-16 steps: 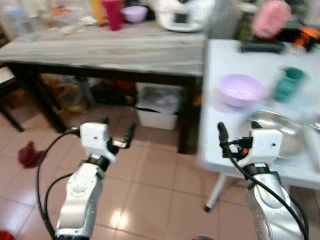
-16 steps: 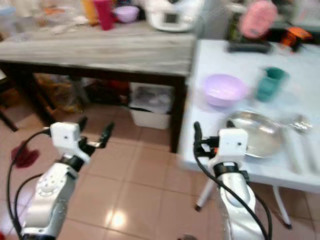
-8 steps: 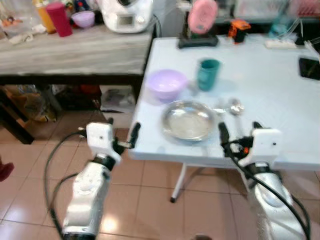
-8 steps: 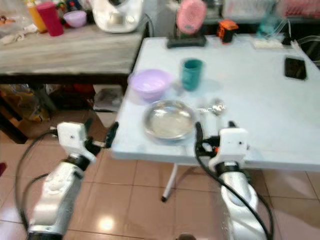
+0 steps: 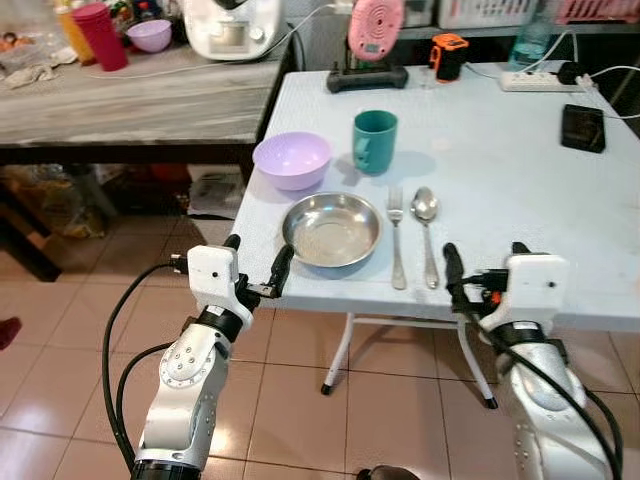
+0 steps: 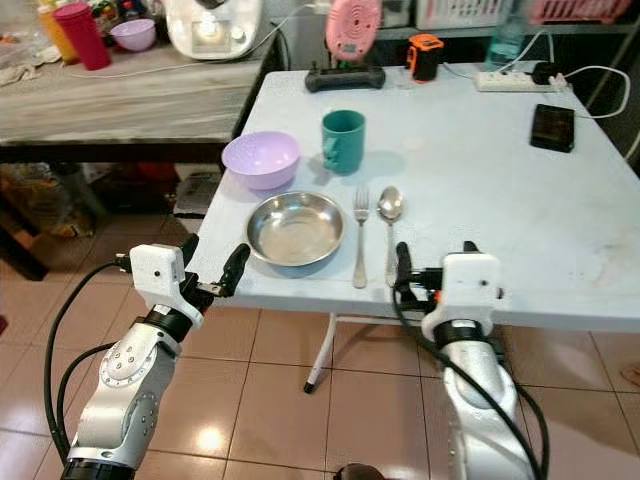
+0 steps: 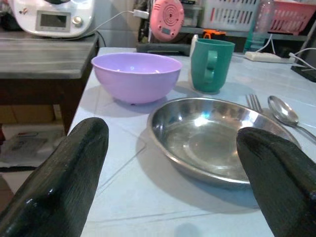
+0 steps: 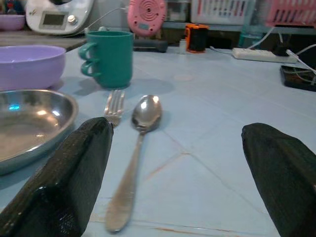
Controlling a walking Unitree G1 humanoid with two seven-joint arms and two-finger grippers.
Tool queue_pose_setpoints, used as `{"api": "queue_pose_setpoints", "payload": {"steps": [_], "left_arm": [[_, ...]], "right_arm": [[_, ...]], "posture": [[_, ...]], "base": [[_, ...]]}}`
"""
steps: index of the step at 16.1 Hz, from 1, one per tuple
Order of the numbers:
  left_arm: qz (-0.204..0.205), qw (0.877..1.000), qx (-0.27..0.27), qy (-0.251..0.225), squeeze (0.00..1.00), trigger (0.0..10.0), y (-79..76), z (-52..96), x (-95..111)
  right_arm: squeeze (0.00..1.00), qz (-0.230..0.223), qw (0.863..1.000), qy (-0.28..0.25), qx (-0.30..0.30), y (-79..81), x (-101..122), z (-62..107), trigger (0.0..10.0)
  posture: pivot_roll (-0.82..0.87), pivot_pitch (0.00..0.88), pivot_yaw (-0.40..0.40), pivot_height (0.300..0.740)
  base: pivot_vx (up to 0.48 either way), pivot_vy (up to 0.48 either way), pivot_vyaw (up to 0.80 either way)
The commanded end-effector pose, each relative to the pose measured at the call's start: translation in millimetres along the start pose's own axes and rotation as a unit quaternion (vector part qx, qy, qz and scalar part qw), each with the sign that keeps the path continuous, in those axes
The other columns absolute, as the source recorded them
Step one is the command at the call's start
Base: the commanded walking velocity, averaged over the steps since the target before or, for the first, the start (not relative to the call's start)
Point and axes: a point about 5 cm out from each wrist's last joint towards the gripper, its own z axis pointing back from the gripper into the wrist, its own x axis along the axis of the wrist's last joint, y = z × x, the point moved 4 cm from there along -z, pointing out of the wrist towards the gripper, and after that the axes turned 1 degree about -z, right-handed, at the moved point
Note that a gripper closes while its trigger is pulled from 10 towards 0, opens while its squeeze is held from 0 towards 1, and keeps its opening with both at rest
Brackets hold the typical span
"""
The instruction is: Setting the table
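On the pale blue table [image 5: 500,180], near its front left edge, lies a steel plate [image 5: 332,229]. A fork [image 5: 396,235] and a spoon [image 5: 426,225] lie side by side just right of it. Behind the plate stand a purple bowl [image 5: 291,160] and a teal mug [image 5: 374,141]. My left gripper [image 5: 257,262] is open, level with the table's front left corner, short of the plate [image 7: 217,138]. My right gripper [image 5: 484,265] is open at the front edge, just short of the spoon [image 8: 140,123]. Neither holds anything.
A wooden side table [image 5: 150,100] abuts on the left, carrying a white appliance [image 5: 232,25] and a red cup [image 5: 100,30]. At the blue table's far side stand a pink device [image 5: 375,30], a power strip [image 5: 530,78] and a black phone [image 5: 580,127]. Tiled floor lies below.
The camera has swung right, bringing the blue table from the right side to the middle and sharpening the view. Both grippers stay open and raised in front, as before.
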Motion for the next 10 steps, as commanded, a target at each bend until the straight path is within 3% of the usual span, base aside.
{"api": "queue_pose_setpoints", "payload": {"steps": [1,3,4,7,10], "left_arm": [[-0.01,1.0,0.008,0.005,0.0,10.0,6.2,2.7,-2.2],[-0.013,1.0,0.01,0.006,0.0,10.0,7.3,2.8,-3.6],[-0.02,1.0,0.011,0.013,0.0,10.0,10.3,4.7,-8.2],[-0.037,0.998,0.006,0.041,0.0,10.0,19.7,15.2,-24.3],[-0.045,0.998,-0.008,0.042,0.0,10.0,19.7,16.0,-24.2]], "right_arm": [[0.0,-0.006,1.0,-0.007,0.011,5.3,2.9,-2.6,10.0],[0.0,-0.011,1.0,-0.002,0.018,7.0,3.1,-2.8,10.0],[0.0,-0.053,0.998,-0.001,0.033,11.0,3.9,-2.2,10.0],[0.0,-0.022,0.999,-0.017,0.035,9.9,12.6,-10.5,10.0],[0.0,0.021,0.999,-0.019,0.022,8.9,15.2,-20.6,10.0]], "posture": [[-0.26,0.12,0.072,0.74],[-0.26,0.119,0.072,0.74],[-0.26,0.12,0.075,0.74],[-0.26,0.122,0.074,0.74],[-0.25,0.121,0.075,0.74]], "base": [[0.0,0.0,0.0],[0.0,0.0,0.0],[0.0,0.0,0.0],[0.0,0.0,0.0],[0.0,0.0,0.0]]}}
